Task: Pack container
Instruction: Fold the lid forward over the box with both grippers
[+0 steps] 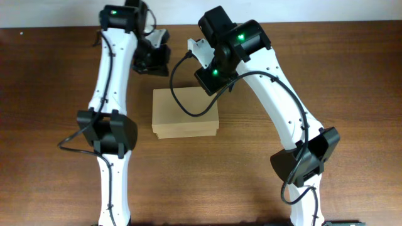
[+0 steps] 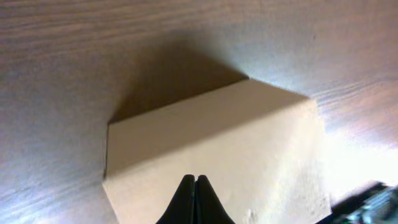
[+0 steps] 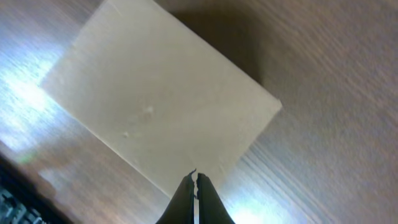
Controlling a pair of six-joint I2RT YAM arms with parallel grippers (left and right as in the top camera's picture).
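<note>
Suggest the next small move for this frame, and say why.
Probably open the right hand and lower it toward the edge of the container beneath it, to try the flap. The container sits closed on the table. Both hands have their fingers together and hold nothing. The left hand hovers just behind the container. Which side is hinged is not visible.
</note>
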